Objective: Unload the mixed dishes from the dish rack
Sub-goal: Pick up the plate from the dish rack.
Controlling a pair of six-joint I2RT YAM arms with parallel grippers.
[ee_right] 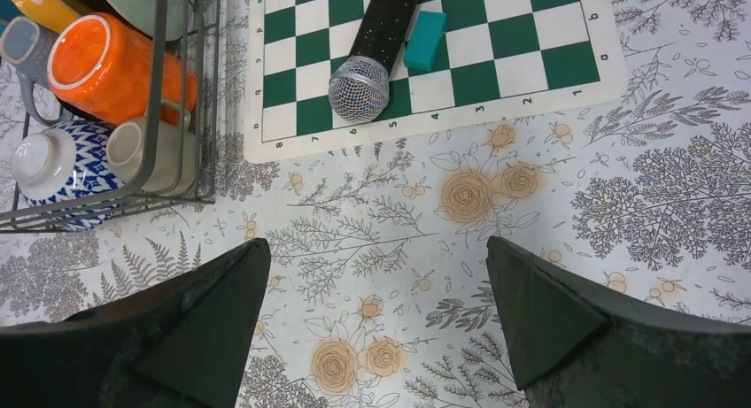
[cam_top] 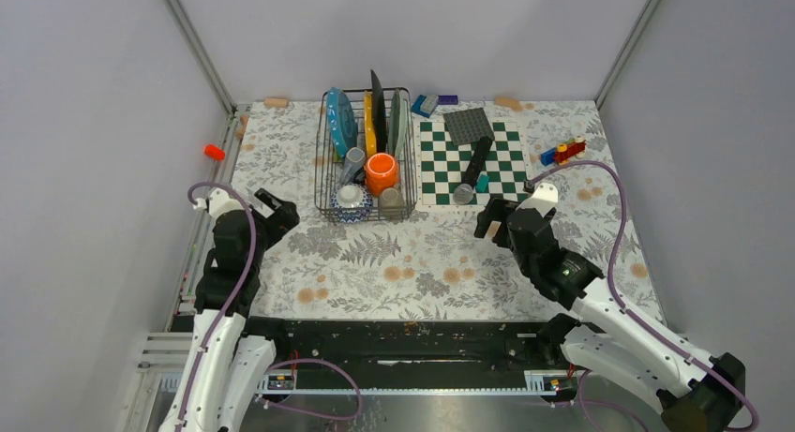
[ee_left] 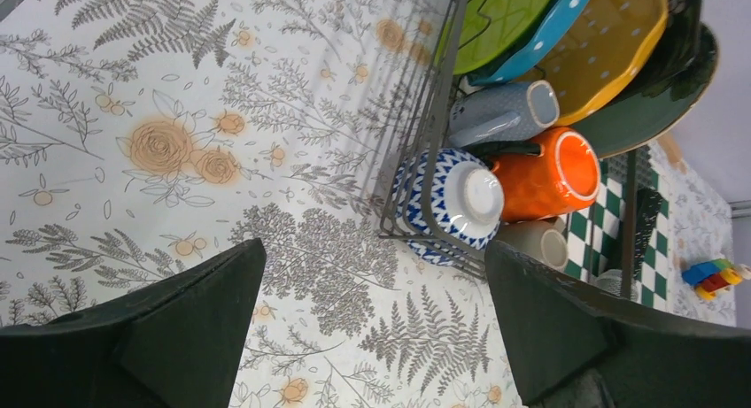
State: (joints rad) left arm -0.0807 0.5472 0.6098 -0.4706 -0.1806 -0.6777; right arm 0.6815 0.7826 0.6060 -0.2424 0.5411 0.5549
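From my station I see the floral-print surface point(cam_top: 422, 263) filling the workspace, and on its far left-of-centre part stands the dish rack point(cam_top: 322, 170), fully loaded, its long axis running from near to far. Just beside its right wall lies the green-and-white checkerboard mat point(cam_top: 506, 170), flat and square to the rack. My left pincer point(cam_top: 272, 207) hangs over bare cloth near the rack's near-left corner, its jaws spread wide and holding nothing. My right pincer point(cam_top: 511, 202) hovers off the mat's near edge, likewise spread and empty. In the rack's far half the plates stand on edge with their faces turned sideways: the blue white-dotted plate point(cam_top: 339, 123) leftmost, then the yellow plate point(cam_top: 369, 137), the dark plate point(cam_top: 378, 99) and a grey-green plate point(cam_top: 398, 123). The left wrist view also shows a lime green plate point(ee_left: 500, 14) against the blue one. In the near half sits the orange mug point(cam_top: 382, 172), its base showing to the overhead camera. The patterned bowl point(cam_top: 351, 201) occupies the near-left corner with its white foot ring showing. One grey cup point(cam_top: 353, 162) leans behind the bowl, and another grey cup point(cam_top: 391, 201) rests in the near-right corner. On the mat lies a black microphone point(cam_top: 473, 165), set diagonally with its mesh head toward me, and a teal brick point(cam_top: 482, 182) lies just beside it.
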